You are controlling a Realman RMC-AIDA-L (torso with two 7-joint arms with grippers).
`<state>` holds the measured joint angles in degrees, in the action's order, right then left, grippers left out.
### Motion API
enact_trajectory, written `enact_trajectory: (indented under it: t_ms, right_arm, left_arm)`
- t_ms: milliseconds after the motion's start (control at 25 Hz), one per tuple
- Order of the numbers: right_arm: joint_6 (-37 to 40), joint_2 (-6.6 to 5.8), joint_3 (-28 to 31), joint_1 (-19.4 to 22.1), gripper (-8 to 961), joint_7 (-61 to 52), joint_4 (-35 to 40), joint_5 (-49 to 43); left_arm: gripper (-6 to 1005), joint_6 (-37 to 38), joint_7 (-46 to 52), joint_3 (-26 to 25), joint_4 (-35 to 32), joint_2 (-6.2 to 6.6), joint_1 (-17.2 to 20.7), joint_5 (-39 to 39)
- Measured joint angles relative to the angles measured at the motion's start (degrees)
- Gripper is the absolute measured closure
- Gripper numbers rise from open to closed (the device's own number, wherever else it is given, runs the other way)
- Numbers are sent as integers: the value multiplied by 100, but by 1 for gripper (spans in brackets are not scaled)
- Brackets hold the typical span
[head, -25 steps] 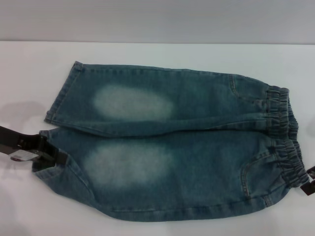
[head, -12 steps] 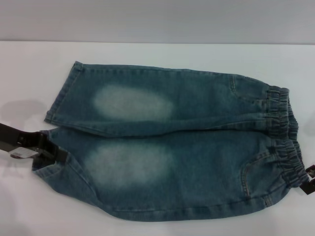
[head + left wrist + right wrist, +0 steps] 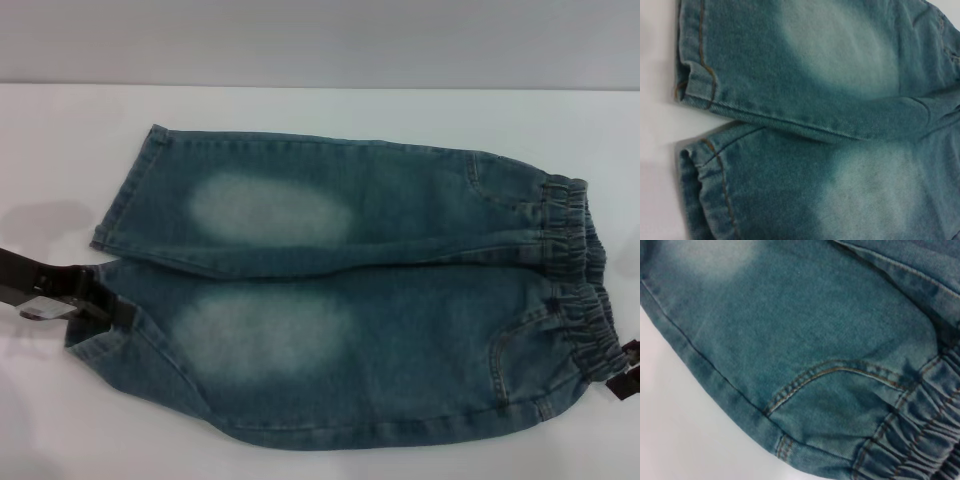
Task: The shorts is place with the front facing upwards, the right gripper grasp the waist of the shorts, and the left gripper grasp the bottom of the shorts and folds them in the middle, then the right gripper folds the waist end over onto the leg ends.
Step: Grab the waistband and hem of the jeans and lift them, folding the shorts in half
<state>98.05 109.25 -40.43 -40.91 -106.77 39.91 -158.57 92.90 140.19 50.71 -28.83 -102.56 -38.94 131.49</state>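
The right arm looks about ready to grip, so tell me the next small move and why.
Probably close the right gripper on the cloth, then lift the near edge. The left gripper sits at the near leg's hem and the right gripper at the waistband, while the shorts lie flat and unfolded on the table.

- We count one pair of shorts (image 3: 350,300).
- We see two legs, each with one pale oval.
- We see two grippers: left (image 3: 105,310), right (image 3: 622,370).
- We see one table (image 3: 320,115).
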Motion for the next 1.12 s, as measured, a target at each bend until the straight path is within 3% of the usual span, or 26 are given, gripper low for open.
enact_trajectory:
  t_ms: [1120]
  right_arm:
    - [28, 121, 0, -145, 350, 83, -9, 64]
  left_arm:
    - [956, -23, 15, 0, -9, 13, -71, 1]
